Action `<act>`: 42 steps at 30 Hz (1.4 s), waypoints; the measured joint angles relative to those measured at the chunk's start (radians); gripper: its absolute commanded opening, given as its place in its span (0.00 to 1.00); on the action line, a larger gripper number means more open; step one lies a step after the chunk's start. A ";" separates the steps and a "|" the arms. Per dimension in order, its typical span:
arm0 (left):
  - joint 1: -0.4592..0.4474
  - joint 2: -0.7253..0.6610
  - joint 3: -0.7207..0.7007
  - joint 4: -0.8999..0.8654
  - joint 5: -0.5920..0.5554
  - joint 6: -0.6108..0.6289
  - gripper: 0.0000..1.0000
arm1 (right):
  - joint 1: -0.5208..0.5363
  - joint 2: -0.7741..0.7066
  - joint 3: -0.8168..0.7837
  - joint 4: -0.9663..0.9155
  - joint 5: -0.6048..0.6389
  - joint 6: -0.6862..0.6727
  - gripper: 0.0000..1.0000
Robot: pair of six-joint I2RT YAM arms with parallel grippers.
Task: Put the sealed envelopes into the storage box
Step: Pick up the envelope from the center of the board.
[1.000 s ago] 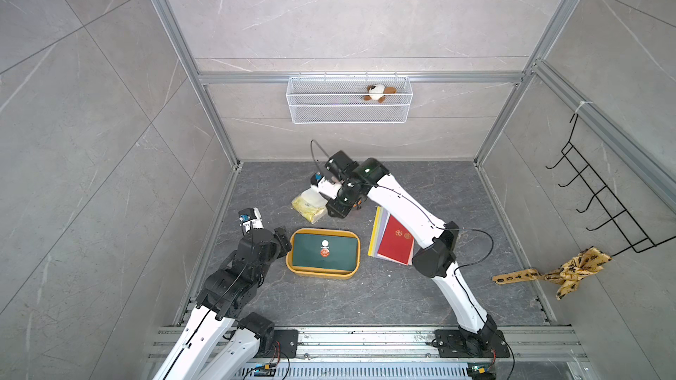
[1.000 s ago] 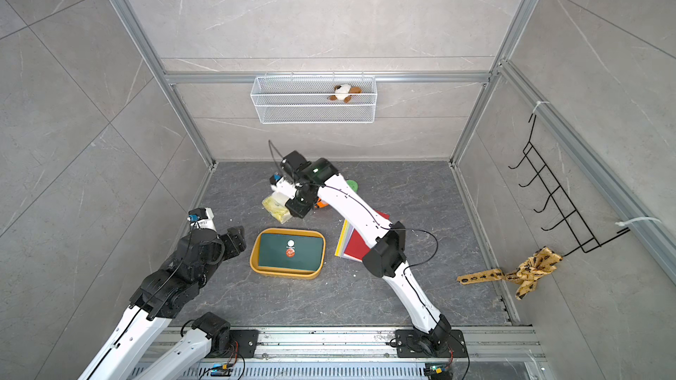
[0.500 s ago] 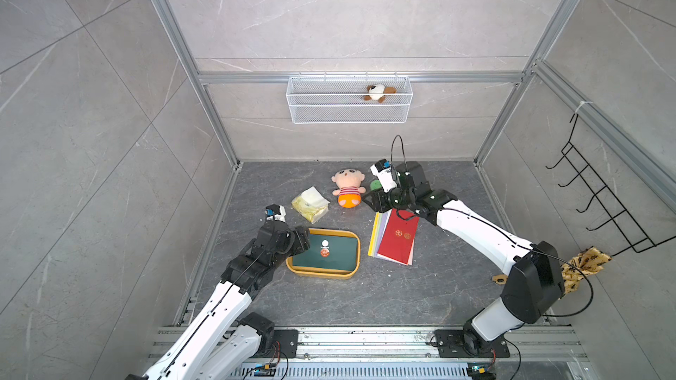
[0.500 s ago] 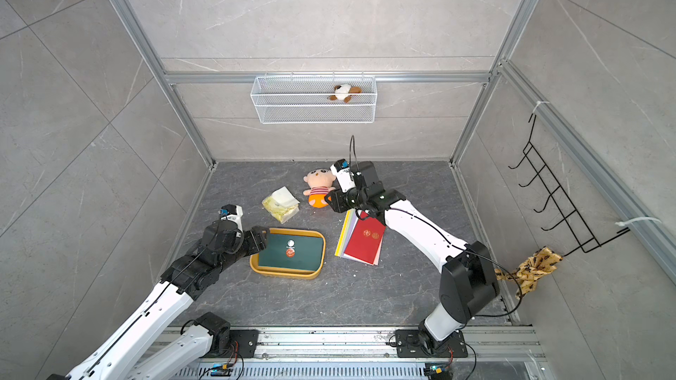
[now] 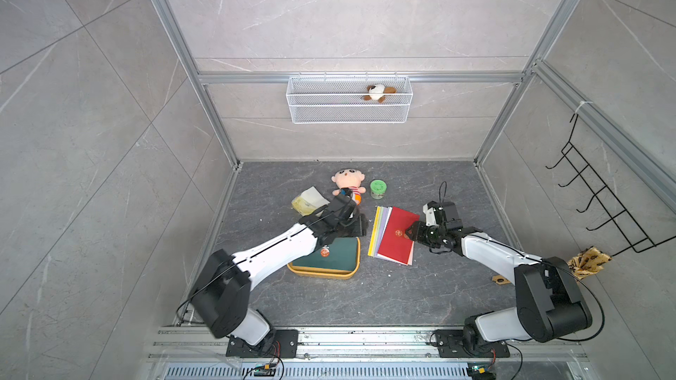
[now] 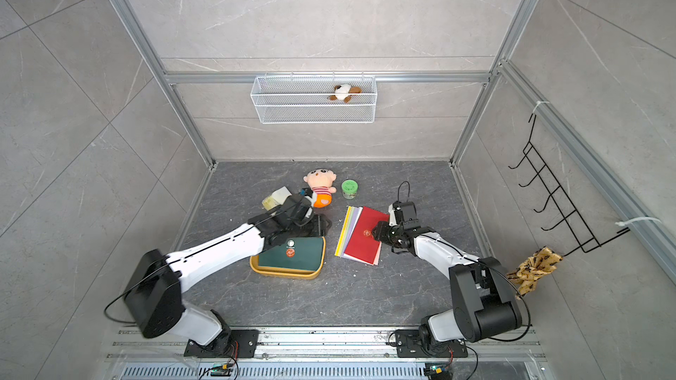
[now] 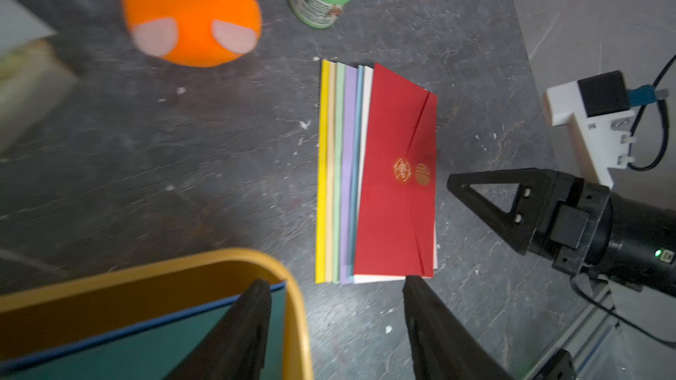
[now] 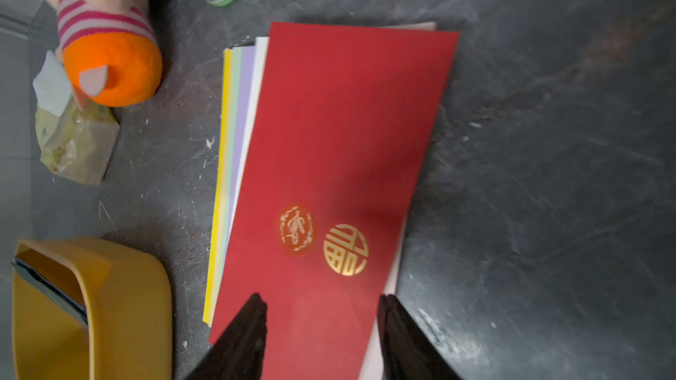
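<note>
The storage box point(image 5: 323, 273) is a mustard-yellow tray holding a green envelope point(image 5: 338, 254) with a round seal; a navy edge shows under it in the left wrist view. To its right, a fanned stack of sealed envelopes point(image 5: 380, 228) lies on the floor with a red one point(image 5: 397, 237) on top. My left gripper point(image 7: 334, 286) is open and holds nothing, over the tray's far right corner point(image 7: 298, 308) and the floor beside the stack. My right gripper point(image 8: 322, 301) is open just above the red envelope point(image 8: 340, 140), at the stack's right edge.
A plush doll point(image 5: 347, 184), a green-lidded jar point(image 5: 378, 189) and a crinkly tissue pack point(image 5: 307, 201) lie behind the tray and stack. A white wire basket point(image 5: 349, 104) with a small plush toy hangs on the back wall. A hook rack point(image 5: 600, 206) and a patterned cloth point(image 5: 589, 261) are at the right wall.
My left arm reached from the tray's left side across it to its far right corner, jaws narrowing. My right arm swung from the tissue pack to the stack's right side.
</note>
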State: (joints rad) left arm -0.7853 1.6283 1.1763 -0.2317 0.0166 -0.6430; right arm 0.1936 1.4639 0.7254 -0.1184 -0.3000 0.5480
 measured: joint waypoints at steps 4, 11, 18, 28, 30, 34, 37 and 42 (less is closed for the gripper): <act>-0.014 0.218 0.160 0.018 0.057 0.001 0.48 | -0.042 0.049 0.000 0.028 -0.041 0.041 0.52; -0.015 0.445 0.312 0.009 0.110 0.001 0.41 | -0.066 0.113 0.007 0.047 -0.093 0.080 0.51; -0.028 0.509 0.363 -0.001 0.134 0.001 0.39 | -0.077 0.147 0.008 0.059 -0.128 0.097 0.51; -0.047 0.529 0.372 -0.010 0.144 0.001 0.39 | -0.078 0.154 0.008 0.068 -0.154 0.108 0.50; -0.048 0.533 0.374 -0.011 0.144 0.001 0.39 | -0.078 0.154 0.008 0.068 -0.154 0.111 0.50; -0.052 0.540 0.377 -0.011 0.144 0.001 0.39 | -0.079 0.154 0.008 0.068 -0.158 0.111 0.50; -0.053 0.543 0.377 -0.011 0.144 0.001 0.38 | -0.079 0.154 0.008 0.068 -0.163 0.111 0.49; -0.053 0.551 0.377 -0.008 0.143 0.000 0.38 | -0.080 0.154 0.008 0.079 -0.185 0.119 0.48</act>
State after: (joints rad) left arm -0.8383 2.1796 1.5532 -0.2394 0.1600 -0.6426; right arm 0.1135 1.6176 0.7330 -0.0395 -0.4850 0.6670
